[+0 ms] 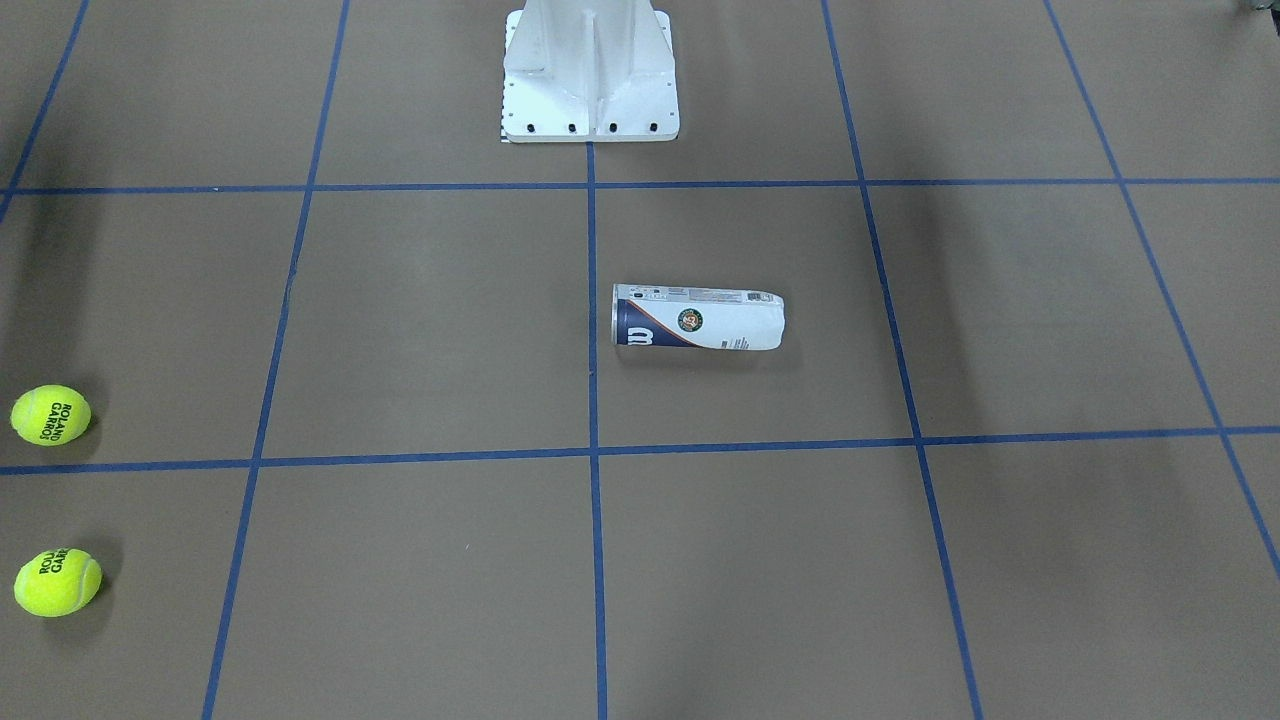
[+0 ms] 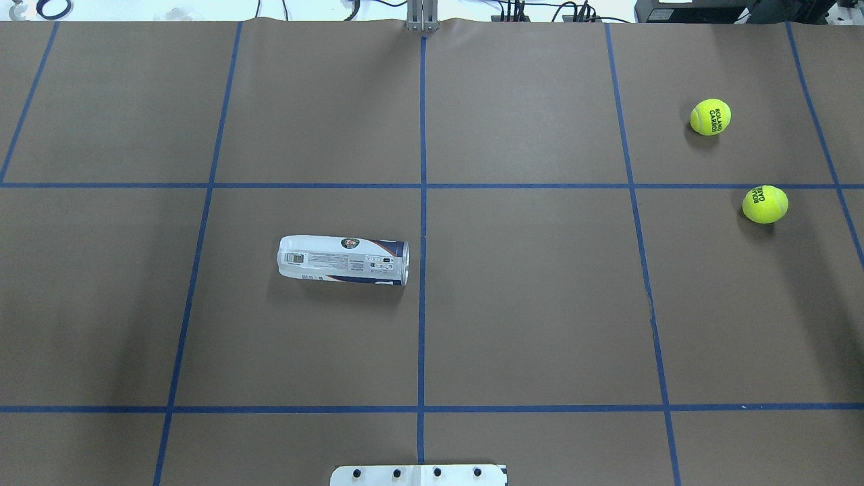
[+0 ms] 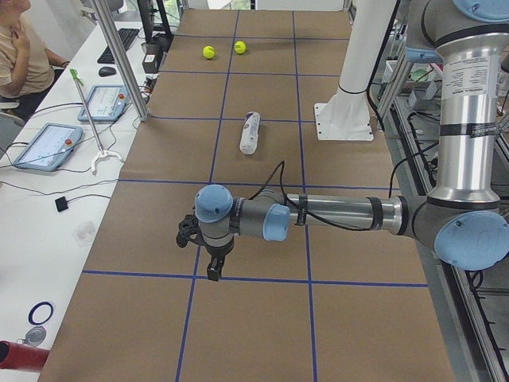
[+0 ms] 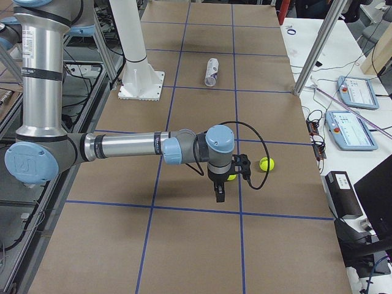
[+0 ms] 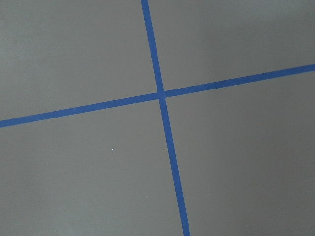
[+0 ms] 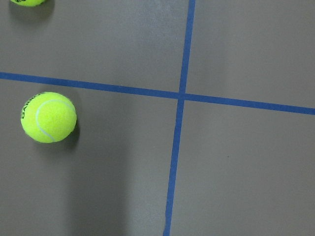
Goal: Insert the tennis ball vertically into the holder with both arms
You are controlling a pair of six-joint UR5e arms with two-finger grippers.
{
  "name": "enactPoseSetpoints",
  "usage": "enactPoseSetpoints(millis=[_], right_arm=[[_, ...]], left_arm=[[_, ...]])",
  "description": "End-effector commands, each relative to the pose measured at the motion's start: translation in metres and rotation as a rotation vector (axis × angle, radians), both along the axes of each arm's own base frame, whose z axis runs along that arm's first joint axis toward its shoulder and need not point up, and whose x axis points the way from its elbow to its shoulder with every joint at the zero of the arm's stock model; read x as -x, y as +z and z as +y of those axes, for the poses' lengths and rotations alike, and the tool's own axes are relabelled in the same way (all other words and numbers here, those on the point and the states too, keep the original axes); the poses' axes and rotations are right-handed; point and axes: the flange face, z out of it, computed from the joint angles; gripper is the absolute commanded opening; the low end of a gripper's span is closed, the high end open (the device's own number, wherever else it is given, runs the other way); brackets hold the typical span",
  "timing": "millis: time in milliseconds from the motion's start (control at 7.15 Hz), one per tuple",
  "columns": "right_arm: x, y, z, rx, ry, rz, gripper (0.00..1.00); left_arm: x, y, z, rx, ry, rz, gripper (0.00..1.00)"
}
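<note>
**Both arms over the table point(image 2: 526, 304), brown paper gridded with blue tape point(image 2: 422, 202).**

My left arm point(image 3: 334, 213) stretches low and level over the table's left end. My left gripper point(image 3: 214, 269) hangs fingers-down above the paper, close to a tape line. It shows in the side view alone, so I cannot tell whether its fingers are spread or pressed together. The left wrist view shows paper and a tape crossing below it.

My right arm point(image 4: 122, 147) lies in a like pose at the opposite end. My right gripper point(image 4: 219, 192) also points down, and again I cannot tell how its fingers stand.

The holder point(image 1: 698, 318) lies on its side on the paper — between my two grippers and well apart from both, on my left gripper's half of the table. Its navy-banded end points toward my right gripper and stops just short of the centre tape line. The white pedestal base point(image 1: 590, 70) stands apart from it, on my side.

The nearer tennis ball point(image 2: 765, 204) rests on the paper just beyond my right gripper, away from my base; the side view shows it partly hidden behind the gripper's body. The farther tennis ball point(image 2: 710, 117) sits near that gripper too — further out from my base and apart from the first ball. Both balls are well apart from the holder.
</note>
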Motion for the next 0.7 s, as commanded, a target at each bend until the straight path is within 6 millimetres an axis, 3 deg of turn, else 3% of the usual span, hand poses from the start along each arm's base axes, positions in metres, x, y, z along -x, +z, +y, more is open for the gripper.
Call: enactPoseSetpoints(millis=[0,140,559], right_arm=[[0.0,-0.009,-0.009,-0.026,0.001,0.004,0.99],[0.0,-0.012,-0.01,-0.045,0.001,0.003,0.99],[0.0,-0.013,-0.013,-0.12,-0.008,-0.002,0.99]], left_arm=[[0.002,-0.015,-0.008,-0.039,-0.007,-0.039,1.0],[0.002,-0.03,-0.012,-0.068,-0.009,-0.037,1.0],[-0.003,-0.121,-0.081,-0.306,-0.008,-0.021,1.0]])
